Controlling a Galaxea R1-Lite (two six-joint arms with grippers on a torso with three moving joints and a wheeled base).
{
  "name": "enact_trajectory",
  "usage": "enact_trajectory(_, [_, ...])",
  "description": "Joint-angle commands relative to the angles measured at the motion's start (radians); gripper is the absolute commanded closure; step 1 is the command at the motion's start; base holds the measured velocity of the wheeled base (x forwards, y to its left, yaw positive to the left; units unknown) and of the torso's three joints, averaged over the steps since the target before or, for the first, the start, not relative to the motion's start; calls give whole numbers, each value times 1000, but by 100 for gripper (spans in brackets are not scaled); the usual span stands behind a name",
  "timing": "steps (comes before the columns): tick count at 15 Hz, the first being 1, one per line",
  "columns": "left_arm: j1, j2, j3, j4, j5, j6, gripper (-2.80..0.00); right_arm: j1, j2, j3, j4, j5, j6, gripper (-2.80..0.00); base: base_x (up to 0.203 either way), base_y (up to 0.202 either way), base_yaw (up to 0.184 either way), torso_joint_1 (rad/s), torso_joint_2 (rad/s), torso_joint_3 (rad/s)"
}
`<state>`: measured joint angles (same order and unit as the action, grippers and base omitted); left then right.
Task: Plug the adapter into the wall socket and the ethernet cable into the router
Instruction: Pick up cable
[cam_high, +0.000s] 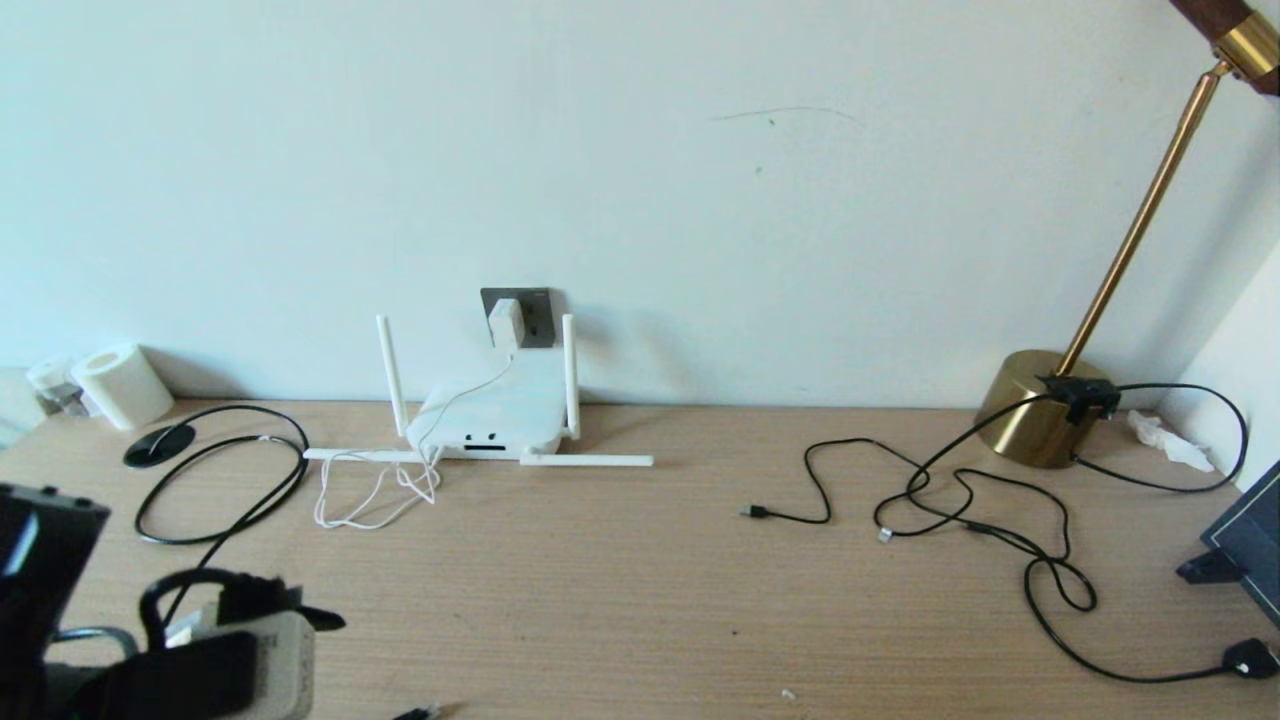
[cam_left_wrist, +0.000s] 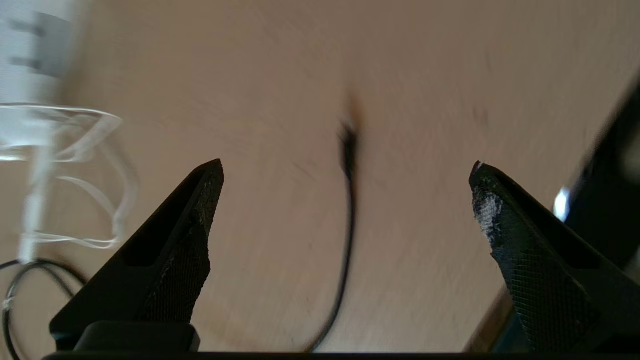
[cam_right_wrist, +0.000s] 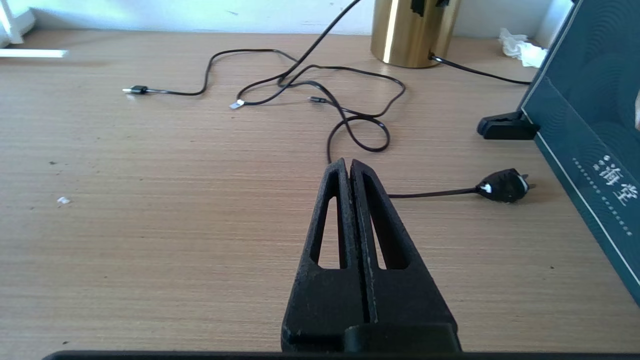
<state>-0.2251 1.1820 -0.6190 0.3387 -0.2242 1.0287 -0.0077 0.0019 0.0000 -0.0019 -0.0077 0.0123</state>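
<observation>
The adapter (cam_high: 505, 320) is seen already seated in the wall socket (cam_high: 520, 316), at about twelve o'clock from the router (cam_high: 497, 415), with its thin white cord (cam_high: 375, 490) looped on the desk (cam_high: 640, 580) at the router's seven o'clock. That half of the task is judged done; the ethernet half is not.

The ethernet cable (cam_high: 215, 480) is coiled at the router's nine o'clock, and a small black plug end (cam_high: 415, 713) lies at the desk's near edge, at about six o'clock from the router. In the left wrist view a thin black lead with a plug tip (cam_left_wrist: 348, 145) is seen between the spread fingers (cam_left_wrist: 195, 225) of the left gripper (cam_left_wrist: 347, 172), apart from both; it is taken to be the same end, though the blur leaves this unsure. The left gripper is held low at the near left, at the router's seven o'clock. The right gripper (cam_right_wrist: 350, 167) is parked over bare desk with its fingers pressed together, holding nothing, near the lamp cord (cam_right_wrist: 350, 120) and its black mains plug (cam_right_wrist: 505, 185).

The chief risks are judged as follows:
- The plug could be pinched off-centre or on the cable alone, so that it twists and misses the small dark ports (cam_high: 484, 443).
- The light router could be pushed back toward the wall by the insertion, since nothing braces it.
- The white cord lying beside the ports could be snagged and the adapter tugged loose.
</observation>
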Motion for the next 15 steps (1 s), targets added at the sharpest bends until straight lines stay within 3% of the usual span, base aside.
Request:
enact_trajectory(1, [1,90,18,19,12,69,-280,0,0,0,0,0,0,0,0,0,0,0,0,0])
enact_trajectory(5, [-4,222,50,5,36,118,-280,0,0,0,-1,0,0,0,0,0,0,0,0,0])
enact_trajectory(9, [1,343,71,-127,46,119,-280,0,0,0,0,0,0,0,0,0,0,0,0,0])
enact_trajectory(15, [3,410,61,-146,45,118,-280,0,0,0,0,0,0,0,0,0,0,0,0,0])
